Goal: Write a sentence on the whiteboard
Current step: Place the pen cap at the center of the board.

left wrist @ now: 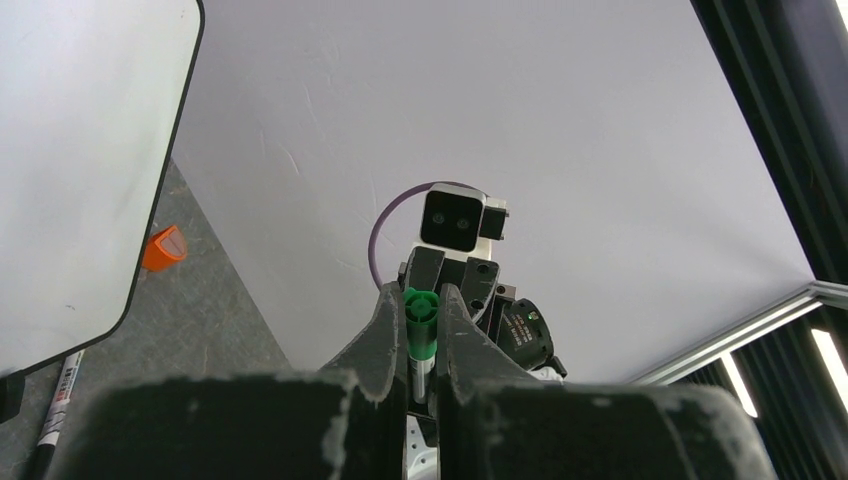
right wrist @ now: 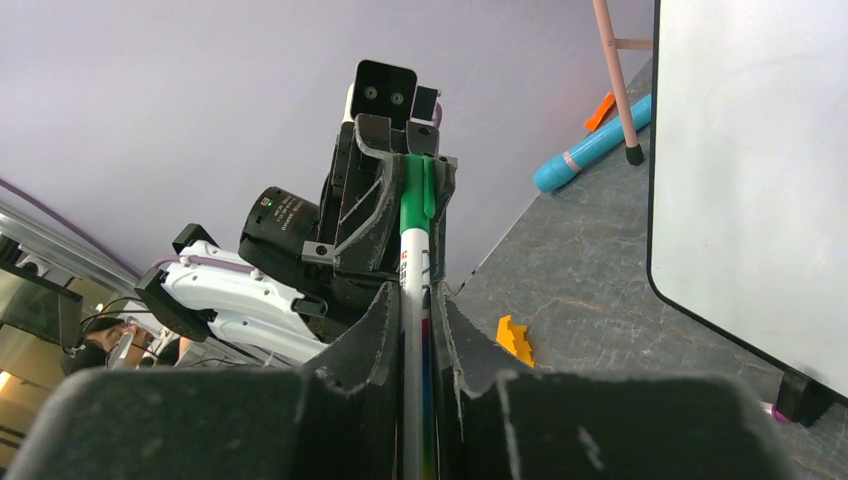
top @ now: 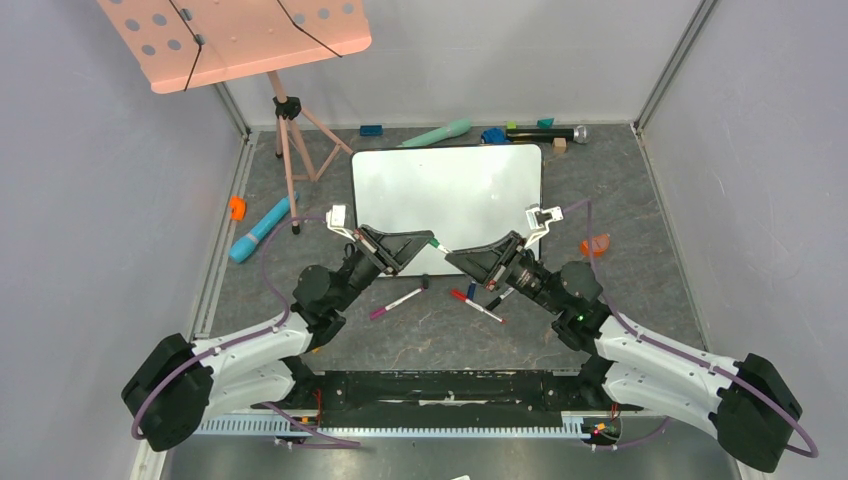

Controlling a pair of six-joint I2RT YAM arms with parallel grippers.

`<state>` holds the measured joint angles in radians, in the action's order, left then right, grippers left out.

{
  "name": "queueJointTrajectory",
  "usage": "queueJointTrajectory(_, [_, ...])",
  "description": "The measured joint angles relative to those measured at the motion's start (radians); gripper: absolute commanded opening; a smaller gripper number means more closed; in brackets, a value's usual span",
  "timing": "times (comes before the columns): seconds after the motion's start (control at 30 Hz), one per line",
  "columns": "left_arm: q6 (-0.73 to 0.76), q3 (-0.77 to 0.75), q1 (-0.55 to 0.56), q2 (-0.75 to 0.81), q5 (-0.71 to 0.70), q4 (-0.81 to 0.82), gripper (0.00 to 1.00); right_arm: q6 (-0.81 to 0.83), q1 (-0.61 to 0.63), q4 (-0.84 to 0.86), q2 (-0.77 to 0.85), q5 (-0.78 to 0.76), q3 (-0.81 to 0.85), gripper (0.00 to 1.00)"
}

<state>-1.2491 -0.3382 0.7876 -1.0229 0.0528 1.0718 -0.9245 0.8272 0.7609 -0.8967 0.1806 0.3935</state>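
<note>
When viewed from overhead, shows the whiteboard (top: 445, 190) lying flat on the grey table (top: 420, 340), glossy face up, at 12 o'clock from both arm bases. Places the left gripper (top: 422, 241) and the right gripper (top: 455, 258) tip to tip over the board's near part, joined by a green marker (top: 437, 244). Gives, alone among the views, the pose of both arms — left forearm angled toward 2 o'clock, right forearm toward 10 o'clock, grippers pointing at each other. Gives also a pink stand tray (top: 240, 35) at 10 o'clock, a blue tube (top: 260, 230) at 9 o'clock of the board, and loose markers (top: 477, 306) on the table at 6 o'clock of the grippers.

When viewed from the left wrist, adds detail hidden from above: fingers (left wrist: 385, 335) pressed together on the marker's green cap end, with the right gripper facing from beyond. When viewed from the right wrist, adds the marker's white barrel pinched between that gripper's fingers (right wrist: 380, 330) and running straight up into the left gripper — cap end clamped there. Sets the board at 3 o'clock in this view, at 9 o'clock in the left-wrist view.
</note>
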Motion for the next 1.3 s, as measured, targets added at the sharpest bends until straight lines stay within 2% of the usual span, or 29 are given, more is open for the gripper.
queueJointTrajectory(0.23, [-0.004,0.034,-0.002,0.014,-0.010,0.017,0.02,0.000,0.001,-0.022,0.012,-0.003,-0.007,0.00])
queueJointTrajectory(0.33, [-0.017,0.057,-0.024,0.038,0.037,-0.013,0.02,0.002,0.002,-0.044,0.034,0.003,-0.029,0.00])
queueJointTrajectory(0.5, [-0.036,0.137,-0.239,0.167,0.023,-0.097,0.02,0.024,-0.037,-0.148,0.191,0.002,-0.104,0.00])
queueJointTrajectory(0.6, [-0.035,0.168,-0.294,0.266,0.027,-0.190,0.02,0.049,-0.078,-0.232,0.287,0.002,-0.129,0.00])
queueJointTrajectory(0.77, [0.031,0.139,-0.306,0.398,0.032,-0.503,0.02,0.117,-0.118,-0.422,0.373,-0.032,-0.134,0.00])
queueJointTrajectory(0.83, [0.066,0.114,-0.306,0.451,0.018,-0.687,0.02,0.150,-0.118,-0.494,0.381,-0.053,-0.133,0.00])
queueJointTrajectory(1.03, [0.116,0.060,-0.306,0.577,-0.147,-1.162,0.02,0.229,-0.118,-0.623,0.362,-0.091,-0.090,0.00])
queueJointTrajectory(1.13, [0.115,0.014,-0.306,0.548,-0.251,-1.364,0.02,0.249,-0.119,-0.636,0.352,-0.098,-0.072,0.00])
queueJointTrajectory(1.3, [0.060,-0.070,-0.307,0.406,-0.422,-1.627,0.02,0.269,-0.118,-0.652,0.349,-0.108,-0.064,0.00])
